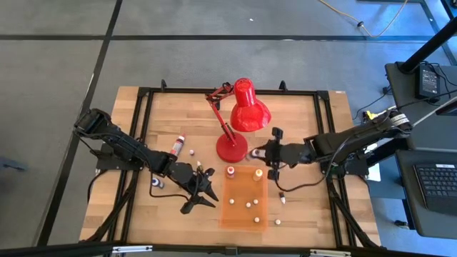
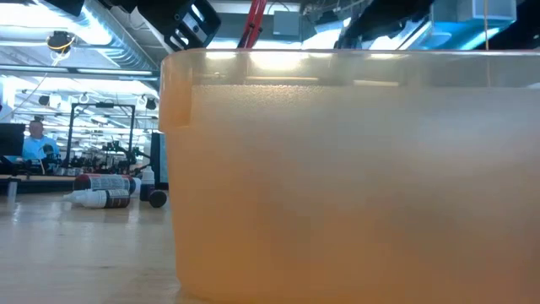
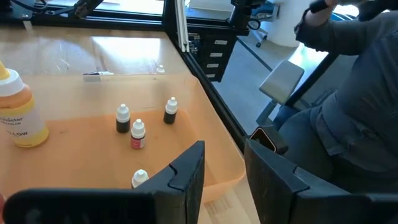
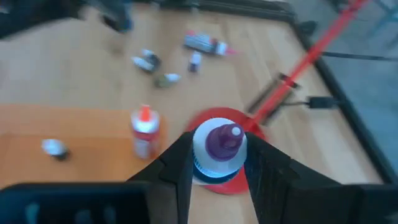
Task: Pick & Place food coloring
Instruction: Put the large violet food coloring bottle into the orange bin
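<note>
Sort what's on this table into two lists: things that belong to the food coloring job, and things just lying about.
Belongs to the job:
- bottle with purple tip, clamped in the right gripper
- small bottles in the tray
- yellow bottle
- loose bottles on the wood
- orange tray
- left gripper, fingers apart, holding nothing

Just lying about:
- red desk lamp

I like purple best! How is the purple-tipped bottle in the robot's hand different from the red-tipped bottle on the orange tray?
The purple-tipped bottle has a purple tip; the red-tipped bottle has a red one. The purple-tipped bottle is pinched in the right hand, by the lamp base; the red-tipped bottle stands free on the tray. Both look white and point up.
</note>
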